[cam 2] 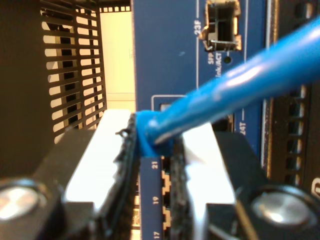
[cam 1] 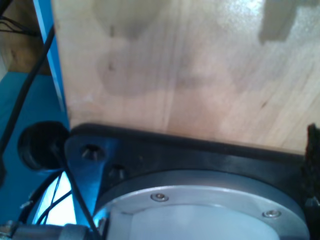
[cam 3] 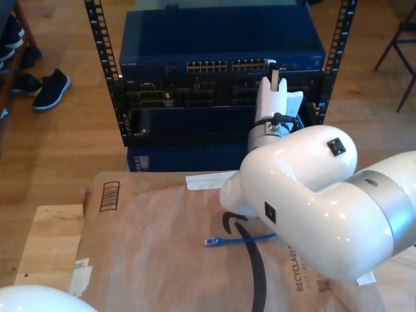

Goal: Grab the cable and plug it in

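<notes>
My second gripper (cam 2: pixel 159 175) is clamping the blue cable's (cam 2: pixel 235 85) plug end, pressing it against the network switch (cam 3: pixel 221 49) port panel in the rack. The cable's free end is lying on the cardboard sheet (cam 3: pixel 149 240). My first gripper is open and empty.

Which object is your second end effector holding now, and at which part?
My second end effector holds the blue cable at its plug-end boot, between both pads.
</notes>
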Controlling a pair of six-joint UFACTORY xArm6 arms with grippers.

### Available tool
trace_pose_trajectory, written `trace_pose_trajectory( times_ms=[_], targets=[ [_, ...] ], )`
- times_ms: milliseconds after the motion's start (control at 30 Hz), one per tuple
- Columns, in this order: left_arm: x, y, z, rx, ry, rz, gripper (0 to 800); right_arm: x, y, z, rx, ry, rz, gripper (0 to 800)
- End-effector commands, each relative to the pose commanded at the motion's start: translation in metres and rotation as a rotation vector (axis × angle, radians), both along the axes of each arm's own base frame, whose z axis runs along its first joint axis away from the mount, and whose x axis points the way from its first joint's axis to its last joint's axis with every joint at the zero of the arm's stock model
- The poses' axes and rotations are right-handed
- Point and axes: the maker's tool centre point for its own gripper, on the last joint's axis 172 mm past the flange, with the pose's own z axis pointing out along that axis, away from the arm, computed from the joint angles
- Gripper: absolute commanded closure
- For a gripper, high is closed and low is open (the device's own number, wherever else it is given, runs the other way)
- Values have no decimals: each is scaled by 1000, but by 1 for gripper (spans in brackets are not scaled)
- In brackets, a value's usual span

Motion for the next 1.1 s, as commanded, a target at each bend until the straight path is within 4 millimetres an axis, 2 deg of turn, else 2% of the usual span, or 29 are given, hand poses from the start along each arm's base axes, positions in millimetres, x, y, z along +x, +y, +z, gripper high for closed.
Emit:
trace_pose_trajectory(
  times_ms=[233,633,1033,1100],
  targets=[
    [0,0,0,0,0,0,0,0,-1,-6,-4,8,-2,800],
    [0,0,0,0,0,0,0,3,3,2,-3,-8,9,800],
    [0,0,0,0,0,0,0,7,6,-9,-4,9,15,800],
    [0,0,0,0,0,0,0,10,6,-5,1,-2,13,800]
  ],
)
